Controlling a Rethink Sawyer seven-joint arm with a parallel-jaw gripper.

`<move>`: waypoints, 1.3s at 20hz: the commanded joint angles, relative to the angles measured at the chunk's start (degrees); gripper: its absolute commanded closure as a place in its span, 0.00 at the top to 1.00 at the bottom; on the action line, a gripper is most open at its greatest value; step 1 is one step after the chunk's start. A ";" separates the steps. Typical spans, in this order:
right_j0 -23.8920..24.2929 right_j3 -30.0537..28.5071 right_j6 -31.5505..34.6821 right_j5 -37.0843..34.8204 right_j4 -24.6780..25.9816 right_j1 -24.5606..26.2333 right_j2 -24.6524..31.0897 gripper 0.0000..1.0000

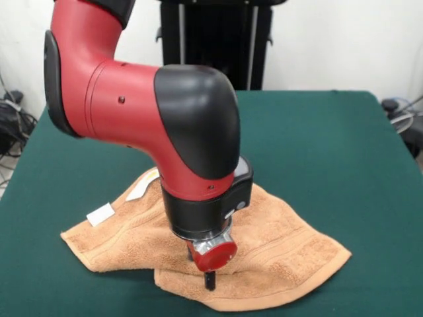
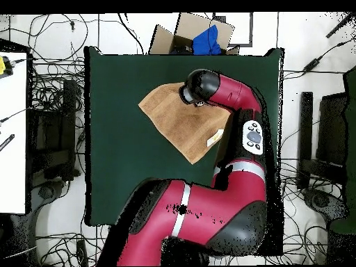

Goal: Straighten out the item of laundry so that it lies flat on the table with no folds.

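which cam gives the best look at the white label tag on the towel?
Front view. The white label tag lies in plain sight at one edge of the towel, clear of the arm. In the overhead view the towel shows mostly as a tan shape, and only a pale patch at its edge by the arm may be the tag.

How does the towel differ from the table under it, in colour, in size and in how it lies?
The towel is orange-tan; the table is dark green. The towel covers only a small part of the table, which is much bigger. The towel lies rumpled, one part folded over another near the gripper, and askew to the table's edges; the table's cloth lies smooth. Both are plain fabric surfaces.
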State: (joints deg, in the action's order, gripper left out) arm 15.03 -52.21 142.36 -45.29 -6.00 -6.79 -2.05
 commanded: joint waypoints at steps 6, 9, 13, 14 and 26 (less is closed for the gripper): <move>2.55 -4.14 0.96 3.48 -3.45 7.14 8.23 1.00; 1.16 -5.03 3.07 4.53 -3.19 7.62 6.80 1.00; 0.89 -7.51 5.52 7.72 -4.23 8.08 7.60 1.00; 0.85 -7.89 5.64 8.26 -4.24 8.13 7.73 1.00; -3.14 -14.00 12.64 15.07 -4.27 8.34 4.70 1.00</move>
State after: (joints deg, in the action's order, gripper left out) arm 16.19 -54.65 142.36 -41.33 -9.73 -7.11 -1.03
